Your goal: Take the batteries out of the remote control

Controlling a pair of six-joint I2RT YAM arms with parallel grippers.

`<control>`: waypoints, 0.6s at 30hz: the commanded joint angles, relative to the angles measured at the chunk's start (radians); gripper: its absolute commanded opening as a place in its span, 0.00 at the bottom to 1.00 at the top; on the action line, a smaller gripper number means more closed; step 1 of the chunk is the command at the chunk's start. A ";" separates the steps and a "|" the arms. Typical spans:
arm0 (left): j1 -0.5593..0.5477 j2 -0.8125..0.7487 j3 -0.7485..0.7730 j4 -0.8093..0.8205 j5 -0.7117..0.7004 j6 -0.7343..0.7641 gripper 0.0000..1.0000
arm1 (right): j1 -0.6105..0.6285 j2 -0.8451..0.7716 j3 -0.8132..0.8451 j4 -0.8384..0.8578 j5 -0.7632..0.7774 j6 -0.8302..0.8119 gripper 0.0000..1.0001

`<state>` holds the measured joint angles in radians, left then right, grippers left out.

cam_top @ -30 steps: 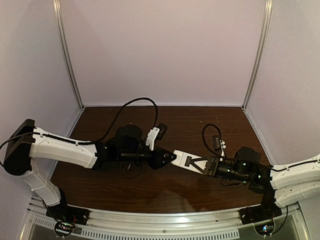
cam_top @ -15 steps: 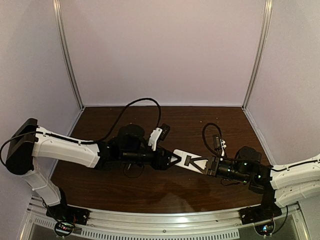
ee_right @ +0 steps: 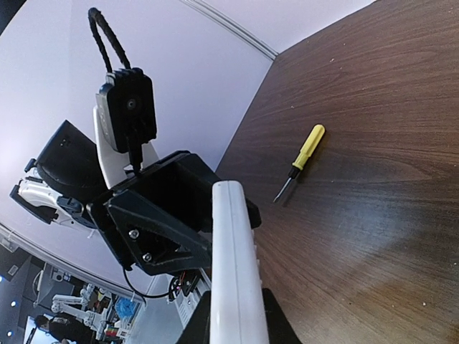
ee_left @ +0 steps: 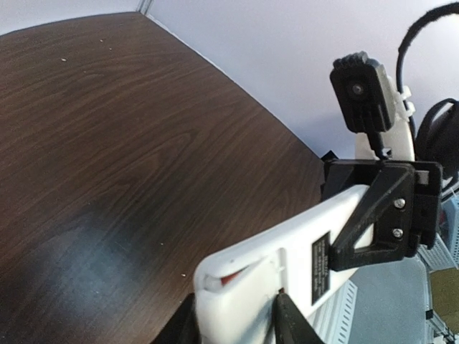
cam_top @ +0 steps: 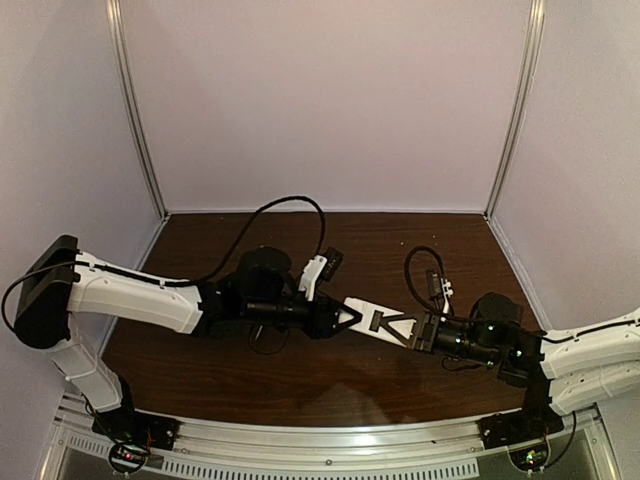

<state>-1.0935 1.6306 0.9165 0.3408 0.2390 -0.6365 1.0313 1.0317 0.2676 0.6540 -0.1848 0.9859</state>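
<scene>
The white remote control [cam_top: 375, 320] hangs in the air between both arms, above the brown table [cam_top: 300, 380]. My right gripper [ee_right: 237, 319] is shut on one end of it. The other end sits between the fingers of my left gripper [ee_left: 233, 319], which press on both sides at the back cover. In the left wrist view that cover stands slightly lifted on the remote control [ee_left: 287, 265]. A sliver of an orange-red battery [ee_left: 230, 277] shows in the gap. The other battery is hidden.
A yellow-handled screwdriver [ee_right: 301, 161] lies flat on the table, away from the remote. Pale walls and metal posts [cam_top: 135, 110] close in the back and sides. A rail [cam_top: 330, 440] runs along the near edge.
My left gripper has slid a little to the right along the remote's end. The right arm and the remote have stayed where they were.
</scene>
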 commanded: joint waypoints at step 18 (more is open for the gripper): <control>0.001 0.013 0.015 -0.019 -0.017 0.025 0.33 | 0.010 -0.071 0.011 0.048 -0.008 0.009 0.00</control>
<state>-1.0866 1.6310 0.9226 0.3386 0.2382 -0.6346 1.0279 0.9928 0.2604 0.6262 -0.1799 0.9829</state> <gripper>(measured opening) 0.327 0.179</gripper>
